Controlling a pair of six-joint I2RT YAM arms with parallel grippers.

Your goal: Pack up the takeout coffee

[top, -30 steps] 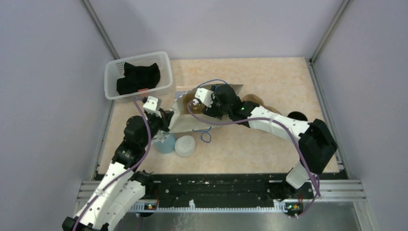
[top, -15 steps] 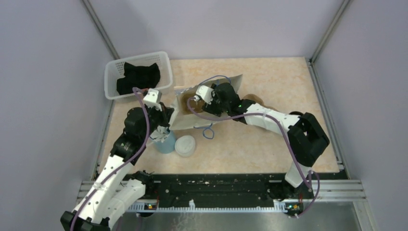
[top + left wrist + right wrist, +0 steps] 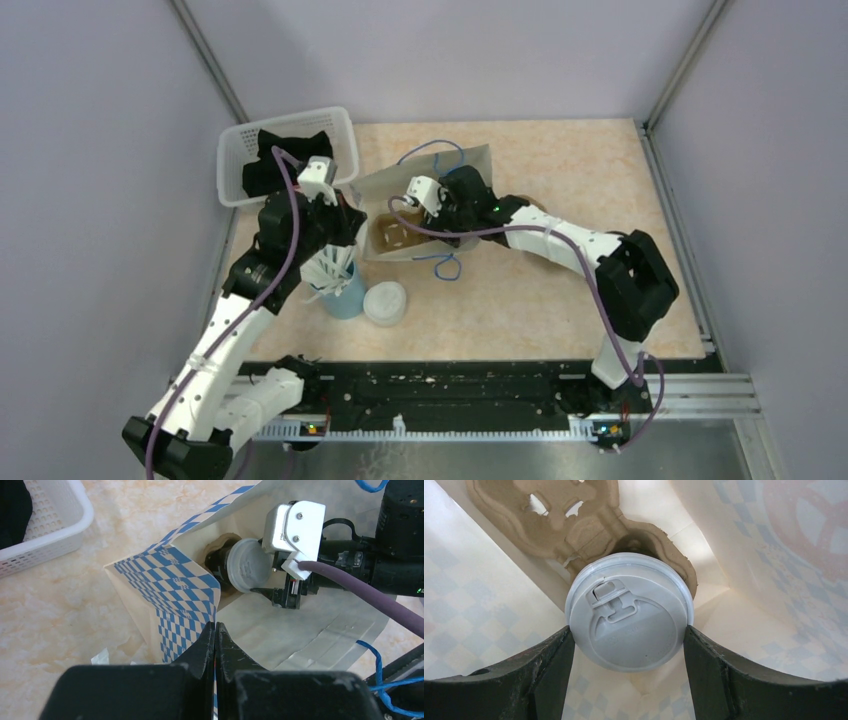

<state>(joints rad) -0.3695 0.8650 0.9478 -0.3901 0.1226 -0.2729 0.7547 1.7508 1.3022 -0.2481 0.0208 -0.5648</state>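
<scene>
The takeout coffee (image 3: 629,612), a dark cup with a greyish-white lid, sits in a pocket of a brown cardboard cup carrier (image 3: 559,515) inside a paper bag (image 3: 170,580) with blue checks. My right gripper (image 3: 626,632) reaches into the bag's mouth, its fingers pressed against both sides of the lid. The lid also shows in the left wrist view (image 3: 247,567). My left gripper (image 3: 215,627) is shut on the bag's checked edge and holds the mouth open. In the top view the bag (image 3: 450,170) lies mid-table with the left gripper at its left edge and the right gripper reaching in from the right.
A light blue cup of white straws (image 3: 340,290) and a loose white lid (image 3: 385,302) stand near the left arm. A white basket (image 3: 232,140) with black cloth sits at the back left. The bag's blue cord handles stick out from its rim.
My left gripper has moved away from me, lifting the bag's edge and opening its mouth wider. My right gripper has pushed further into the bag with the cup. The bag shifted towards the back.
</scene>
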